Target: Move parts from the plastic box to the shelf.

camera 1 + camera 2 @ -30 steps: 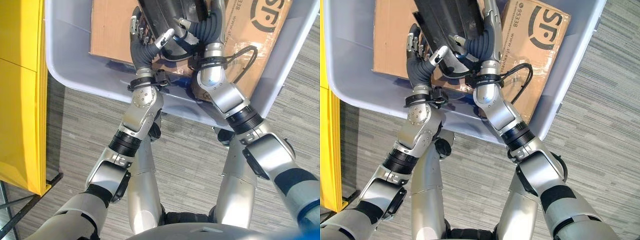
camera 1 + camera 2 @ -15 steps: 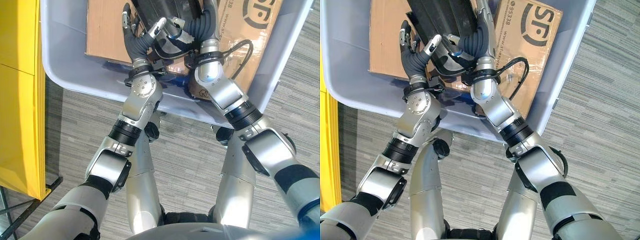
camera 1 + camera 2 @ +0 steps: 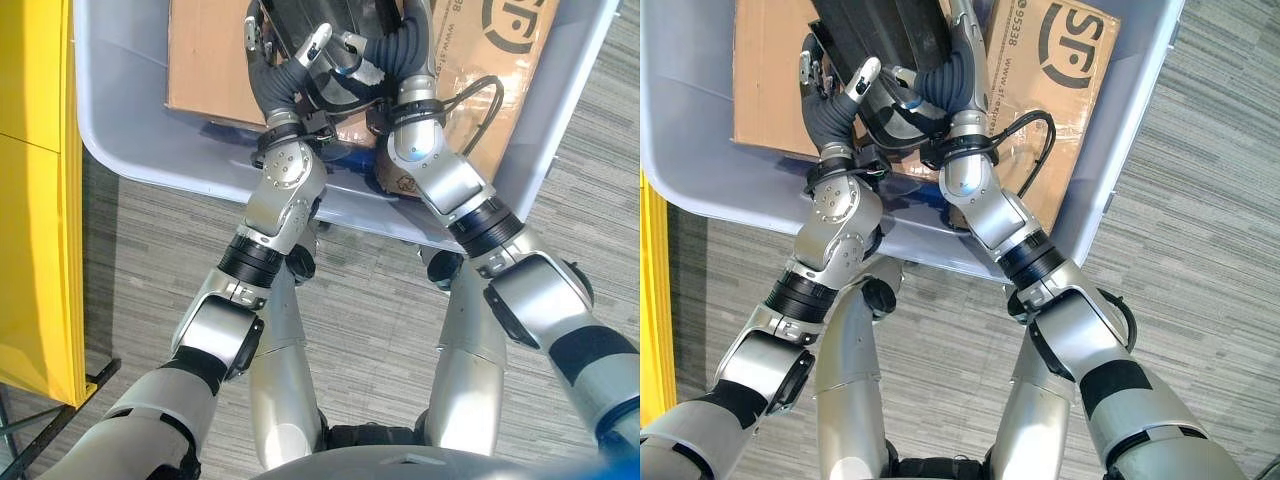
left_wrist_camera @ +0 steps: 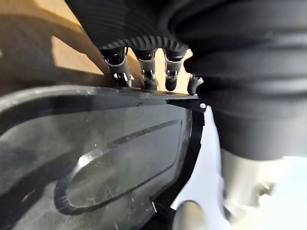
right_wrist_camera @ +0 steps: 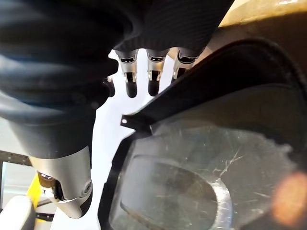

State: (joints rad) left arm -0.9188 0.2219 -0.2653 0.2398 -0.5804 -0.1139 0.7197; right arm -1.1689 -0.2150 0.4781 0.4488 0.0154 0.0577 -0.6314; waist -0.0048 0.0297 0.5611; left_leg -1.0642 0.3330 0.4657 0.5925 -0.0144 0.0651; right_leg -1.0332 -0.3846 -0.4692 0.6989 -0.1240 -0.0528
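Note:
A large black plastic part (image 3: 880, 30) lies on cardboard (image 3: 205, 60) inside the pale plastic box (image 3: 150, 160). My left hand (image 3: 275, 65) is against the part's left side. Its fingers (image 4: 144, 72) run straight past the part's rim (image 4: 96, 153) and its thumb (image 3: 316, 42) rests on top. My right hand (image 3: 958, 70) reaches in along the part's right side. Its fingers (image 5: 153, 79) are straight and lie just beside the edge of the part (image 5: 216, 143). The far end of the part is out of view.
A yellow panel (image 3: 35, 200) stands at the left, close to the box. The box's right wall (image 3: 1130, 130) runs beside my right arm. Grey striped carpet (image 3: 380, 310) lies in front of the box.
Both hands are about as deep in the box as before. The left hand has closed in on the part's left edge, thumb coming over the top.

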